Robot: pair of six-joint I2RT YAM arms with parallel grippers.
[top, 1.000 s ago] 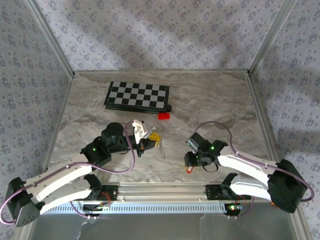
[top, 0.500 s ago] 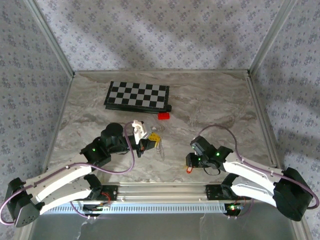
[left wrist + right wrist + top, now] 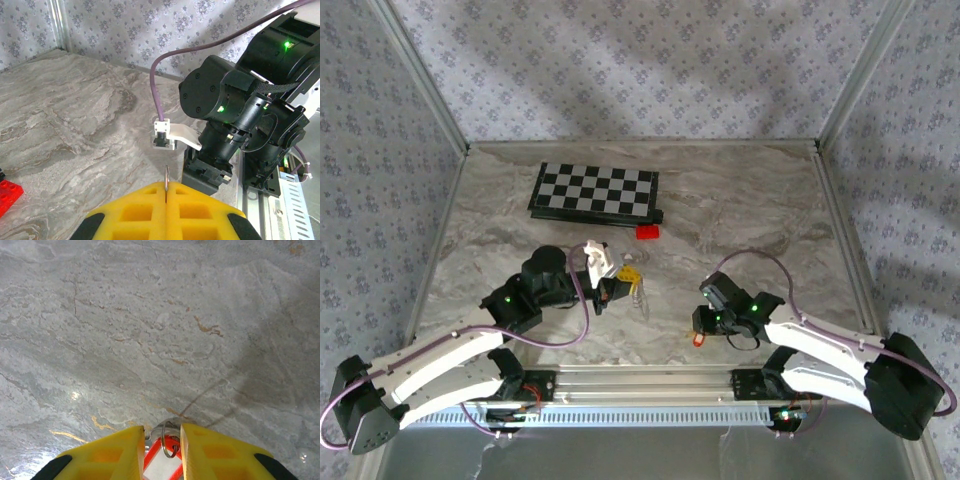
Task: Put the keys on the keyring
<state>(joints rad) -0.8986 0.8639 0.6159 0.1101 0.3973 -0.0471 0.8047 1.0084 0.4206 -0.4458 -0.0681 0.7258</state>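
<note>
From above, the left gripper (image 3: 623,282) sits left of centre on the marble table (image 3: 750,200), and the silvery keyring (image 3: 640,295) trails off its tip toward the near edge. Across the way, the right gripper (image 3: 700,331) points down near the front edge, with the little red keys (image 3: 698,340) tag right at its tip. A checkerboard (image 3: 595,190) lies at the back, a red block (image 3: 647,232) just in front of its right corner. On to the left wrist: the left gripper (image 3: 166,195) is clenched, yellow fingers (image 3: 130,212) pressed together, and a thin sliver of the keyring (image 3: 166,176) pokes up from the seam. The right arm (image 3: 235,110) looms beyond it. Now the right wrist: the right gripper (image 3: 162,432) has its yellow fingers (image 3: 120,455) standing either side of the keys (image 3: 160,465), a small split ring (image 3: 170,445) at the tag's top. The gap is narrow, but I cannot tell whether the tag is pinched or merely bracketed.
</note>
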